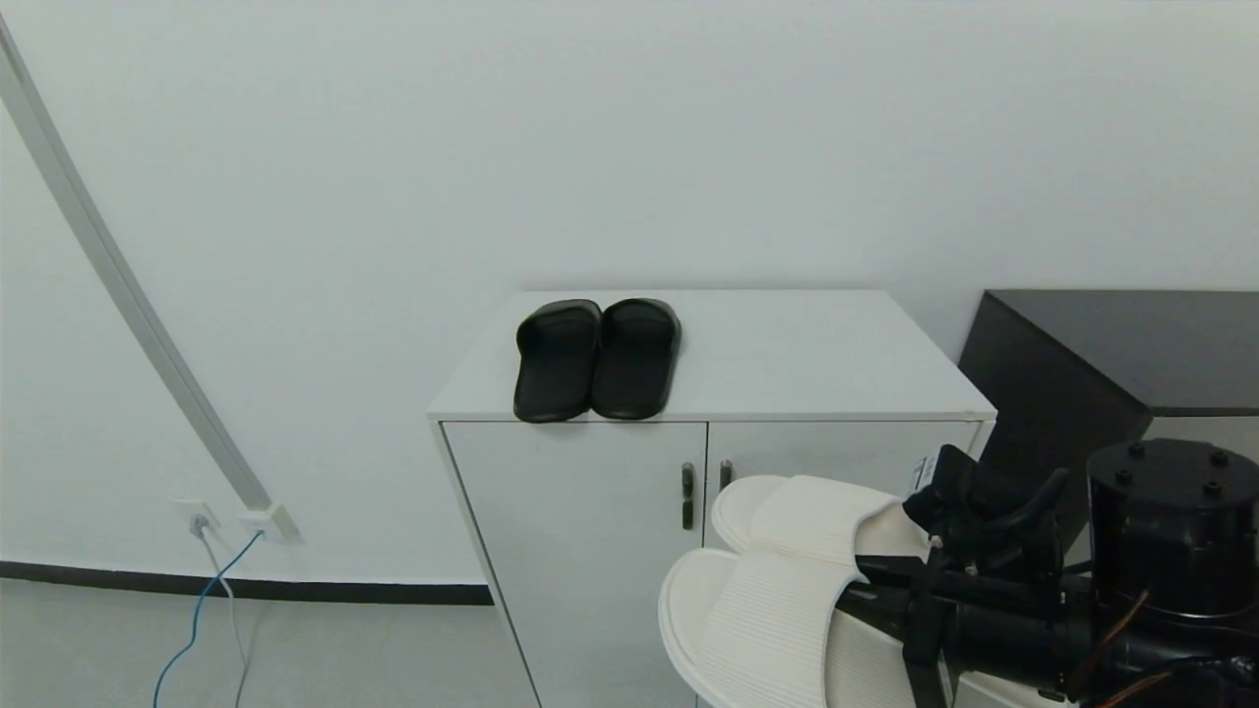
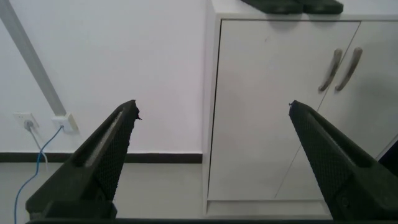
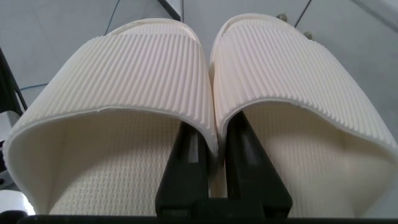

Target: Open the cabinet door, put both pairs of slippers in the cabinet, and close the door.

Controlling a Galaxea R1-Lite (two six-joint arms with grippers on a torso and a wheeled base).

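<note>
Right wrist view: ribbed cream slippers [image 3: 143, 74]

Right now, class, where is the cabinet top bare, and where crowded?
Bare: the cabinet top right of the black slippers, to its right edge. Crowded: its left front, where they sit. Before the doors the right claw holds white slippers.

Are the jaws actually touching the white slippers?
Touching. The right wrist view shows the right jaws inside the white slippers, one in each, pinching their adjoining walls between them.
</note>
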